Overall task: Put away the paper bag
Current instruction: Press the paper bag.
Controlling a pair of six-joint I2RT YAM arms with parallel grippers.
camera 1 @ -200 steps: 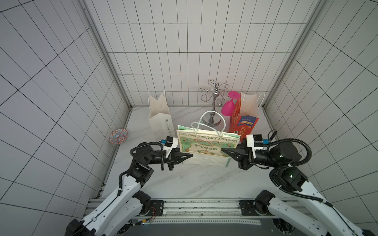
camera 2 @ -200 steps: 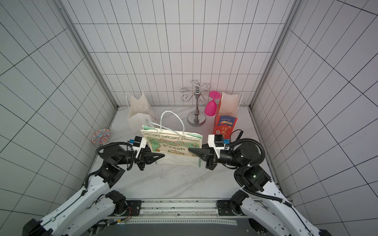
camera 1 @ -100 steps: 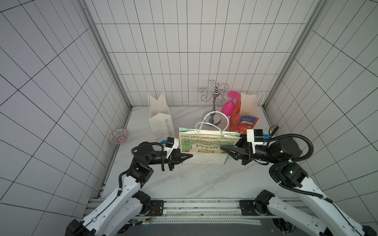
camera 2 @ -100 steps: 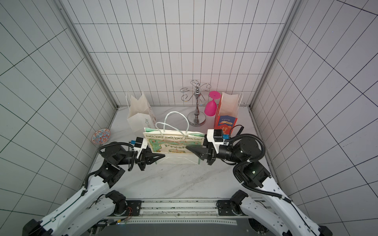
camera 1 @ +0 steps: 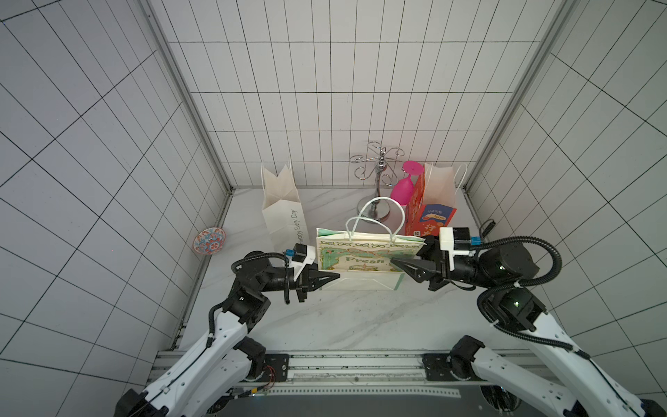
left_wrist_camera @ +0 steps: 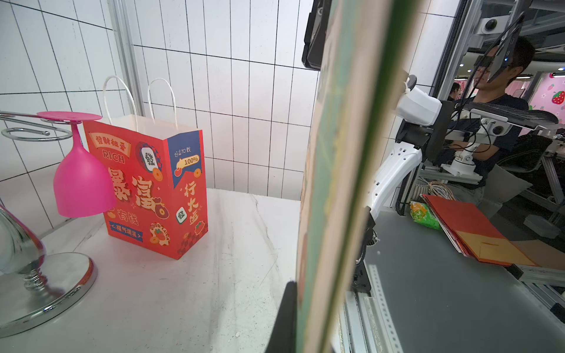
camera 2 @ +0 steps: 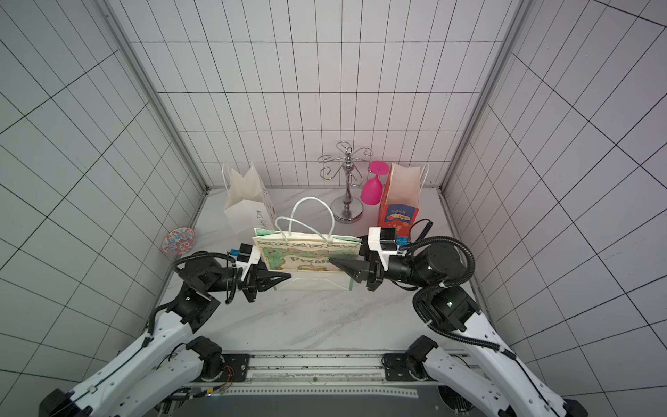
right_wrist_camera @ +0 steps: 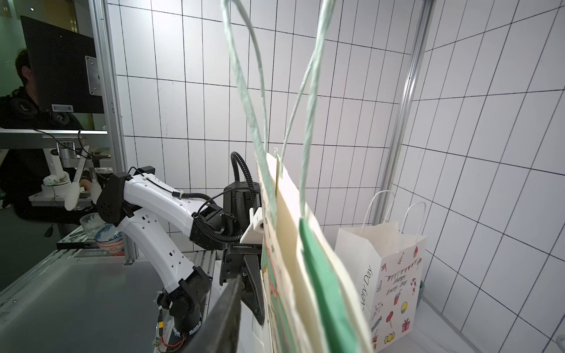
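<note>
Paper bag (camera 1: 361, 252) stands upright on the counter (camera 1: 343, 317), seemingly because the left claw (camera 1: 335, 277) pinches one edge (right claw (camera 1: 395, 261) gapes beside the other).

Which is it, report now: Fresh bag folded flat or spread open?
Folded flat: the Fresh bag stands upright, its panels pressed together, thin edge-on in both wrist views.

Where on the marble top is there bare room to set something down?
Widest free patch: the marble top between the green bag and the front rail. A smaller one lies between the white bag and the stand. Back right corner is crowded: stand, pink glass, red bag.
</note>
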